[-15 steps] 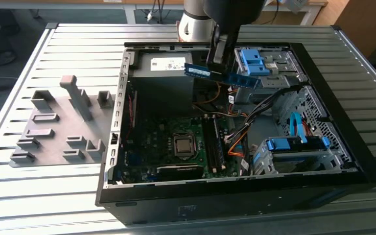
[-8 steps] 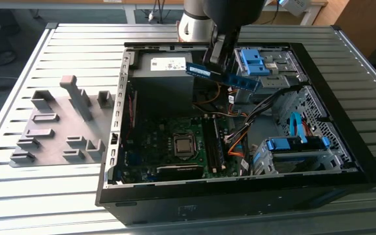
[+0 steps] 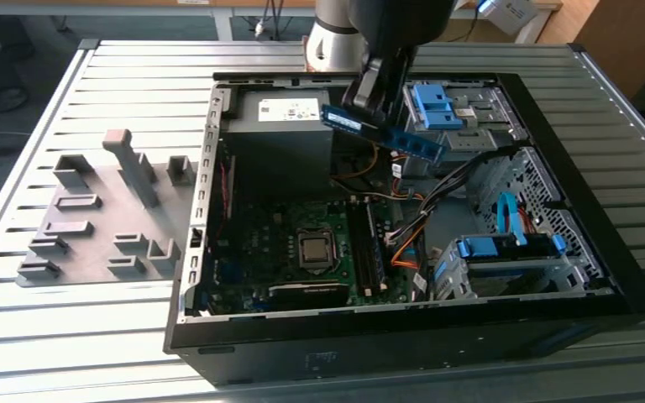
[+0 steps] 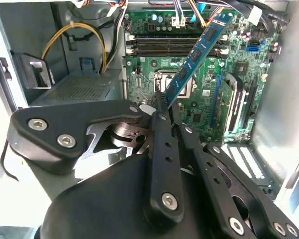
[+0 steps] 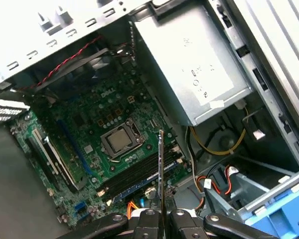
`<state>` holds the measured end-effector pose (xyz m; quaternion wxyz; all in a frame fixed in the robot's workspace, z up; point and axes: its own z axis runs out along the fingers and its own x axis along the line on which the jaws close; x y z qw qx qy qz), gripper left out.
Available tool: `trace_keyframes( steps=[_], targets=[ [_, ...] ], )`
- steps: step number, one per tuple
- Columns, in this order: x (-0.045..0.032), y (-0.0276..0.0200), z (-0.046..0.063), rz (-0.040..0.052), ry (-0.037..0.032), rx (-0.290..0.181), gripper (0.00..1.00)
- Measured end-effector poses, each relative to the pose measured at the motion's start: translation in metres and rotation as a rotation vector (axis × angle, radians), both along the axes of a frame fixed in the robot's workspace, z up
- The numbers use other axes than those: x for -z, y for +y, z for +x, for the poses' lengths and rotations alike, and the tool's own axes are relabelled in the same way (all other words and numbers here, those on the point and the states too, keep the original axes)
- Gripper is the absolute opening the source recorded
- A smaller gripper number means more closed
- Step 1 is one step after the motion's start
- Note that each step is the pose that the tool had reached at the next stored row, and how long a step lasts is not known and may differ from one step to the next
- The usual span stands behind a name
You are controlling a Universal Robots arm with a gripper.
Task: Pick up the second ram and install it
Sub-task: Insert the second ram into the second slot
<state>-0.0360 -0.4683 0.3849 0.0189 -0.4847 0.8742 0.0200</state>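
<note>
Hovering above the green motherboard (image 4: pixel 209 94), my black gripper (image 4: pixel 164 104) pinches the middle of the second ram (image 4: pixel 197 52), a long thin blue-green stick with dark chips; I judge it needs squaring to the motherboard's long black slots (image 4: pixel 164 47).

This looks like a robotics lab or test workshop. A slatted aluminium worktable (image 3: pixel 98 336) carries an open desktop computer case (image 3: pixel 412 348) with its green motherboard (image 3: pixel 300 243) bare, and beside it lies a grey holder tray (image 3: pixel 87 231) of upright posts. A robot arm (image 3: pixel 339 38) rises behind the case, its gripper (image 3: pixel 369 105) clamped on the second ram (image 3: pixel 388 134) above it, and wooden furniture (image 3: pixel 625 42) stands beyond the table.
</note>
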Motion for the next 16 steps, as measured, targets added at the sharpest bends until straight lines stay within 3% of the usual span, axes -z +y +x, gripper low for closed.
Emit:
trace_keyframes(
  steps=[16],
  targets=[
    [0.0010,0.0000,0.0000,-0.0004,0.0000,0.184,0.14]
  ],
)
